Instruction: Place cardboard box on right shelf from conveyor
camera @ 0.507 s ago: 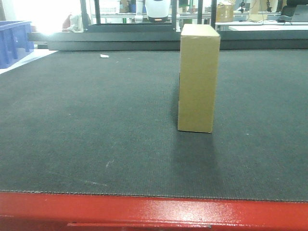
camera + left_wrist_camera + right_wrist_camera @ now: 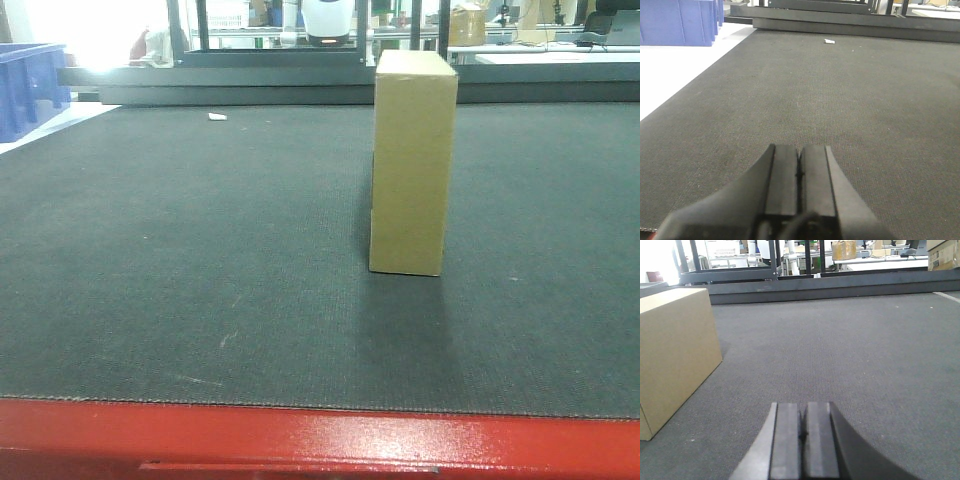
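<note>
The plain tan rectangular cardboard box (image 2: pixel 412 165) stands on end on the dark grey textured conveyor belt (image 2: pixel 200 250), right of centre and well back from the glossy red metal frame edge (image 2: pixel 300 435). Neither arm touches it, so I judge the task to be at its opening step, the approach.

The right gripper (image 2: pixel 803 410) hovers low over the belt with the box ahead to its left. The left gripper (image 2: pixel 800 155) faces bare belt. Both pairs of jaws are pressed together and hold nothing.

The next move probably calls for parting the jaws or bracing the box between the two arms, since it looks broad for one grip.

Open belt lies all around the box. The blue plastic bins (image 2: pixel 680 20) sit far off at the left edge, and a small white scrap (image 2: pixel 217 117) lies near the far edge. The right shelf is out of view.
</note>
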`<action>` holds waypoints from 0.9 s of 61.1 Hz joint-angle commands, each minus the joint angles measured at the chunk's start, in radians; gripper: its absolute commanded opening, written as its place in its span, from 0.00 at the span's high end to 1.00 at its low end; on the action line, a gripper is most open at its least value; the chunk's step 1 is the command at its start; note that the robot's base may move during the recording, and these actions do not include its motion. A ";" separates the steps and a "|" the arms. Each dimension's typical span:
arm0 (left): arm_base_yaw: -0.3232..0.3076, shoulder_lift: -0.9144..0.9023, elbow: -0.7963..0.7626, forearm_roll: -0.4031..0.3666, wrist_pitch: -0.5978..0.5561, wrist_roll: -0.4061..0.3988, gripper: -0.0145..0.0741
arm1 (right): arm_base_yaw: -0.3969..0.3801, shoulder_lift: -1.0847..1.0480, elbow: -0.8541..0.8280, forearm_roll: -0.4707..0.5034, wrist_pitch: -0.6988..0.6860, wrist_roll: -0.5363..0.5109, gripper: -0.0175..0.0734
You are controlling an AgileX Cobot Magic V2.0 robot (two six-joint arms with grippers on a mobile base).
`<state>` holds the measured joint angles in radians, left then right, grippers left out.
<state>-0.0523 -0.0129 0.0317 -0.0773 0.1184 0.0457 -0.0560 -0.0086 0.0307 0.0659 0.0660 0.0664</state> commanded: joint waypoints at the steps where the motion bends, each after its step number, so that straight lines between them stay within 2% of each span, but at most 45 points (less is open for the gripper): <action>1: 0.000 -0.014 0.008 -0.006 -0.088 0.000 0.97 | -0.005 -0.021 -0.005 0.002 -0.083 -0.011 0.74; 15: 0.000 -0.014 0.008 -0.006 -0.088 0.000 0.97 | -0.005 -0.021 -0.005 0.003 -0.103 -0.010 0.74; 27: 0.000 -0.014 0.008 -0.006 -0.088 0.000 0.97 | -0.005 -0.021 -0.025 0.003 -0.284 -0.009 0.74; 31: 0.000 -0.014 0.008 -0.006 -0.088 0.000 0.97 | -0.005 -0.017 -0.074 0.003 -0.264 -0.009 0.74; 37: 0.000 -0.014 0.008 -0.006 -0.088 0.000 0.97 | -0.005 0.018 -0.189 0.003 -0.163 -0.009 0.74; 42: 0.000 -0.014 0.008 -0.006 -0.088 0.000 0.97 | -0.005 0.083 -0.273 0.003 -0.145 -0.009 0.72; 48: 0.000 -0.014 0.008 -0.006 -0.088 0.000 0.97 | -0.002 0.205 -0.376 0.003 -0.144 -0.009 0.59; 55: 0.000 -0.014 0.008 -0.006 -0.088 0.000 0.97 | 0.027 0.365 -0.477 -0.005 -0.139 -0.009 0.32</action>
<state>-0.0523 -0.0129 0.0317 -0.0773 0.1184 0.0457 -0.0450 0.2504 -0.3550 0.0659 -0.0108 0.0664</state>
